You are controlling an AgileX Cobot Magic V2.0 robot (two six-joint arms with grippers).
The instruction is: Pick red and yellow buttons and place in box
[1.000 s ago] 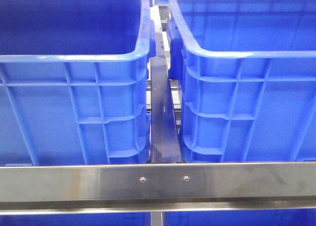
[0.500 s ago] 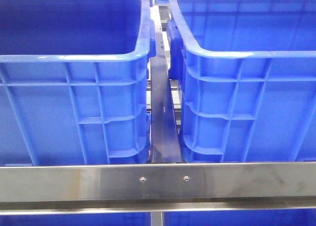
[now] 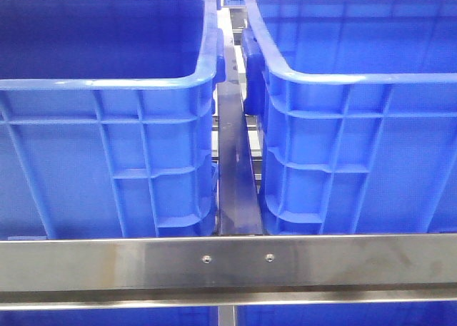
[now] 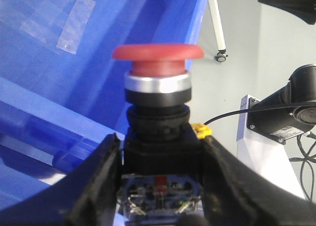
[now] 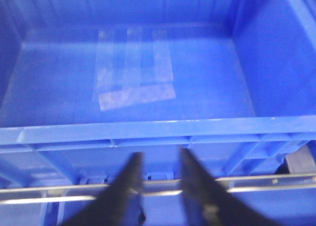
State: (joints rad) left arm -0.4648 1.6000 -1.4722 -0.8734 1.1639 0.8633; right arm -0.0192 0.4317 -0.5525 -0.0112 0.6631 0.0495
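One red mushroom-head push button [image 4: 158, 55] sits pinched in your left gripper [image 4: 160, 186] jaws, so carry it level over the blue crate [image 4: 74, 87] rim before releasing, while your right gripper [image 5: 160, 186] hangs empty, jaws slightly parted.

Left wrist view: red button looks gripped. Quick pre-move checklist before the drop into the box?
1. Left hand has the red button: ok, black body sits between both fingers, red cap upright above them.
2. Grip firm: cannot tell, contact faces are hidden.
3. Blue crate near the left hand: ok, it fills the left part of the background; whether the button is over the opening, cannot tell.
4. Right hand free: ok, fingers apart, nothing between them.
5. Right hand faces a crate: ok, floor shows only tape patches.
6. Yellow button located: not ok, not visible in any view.
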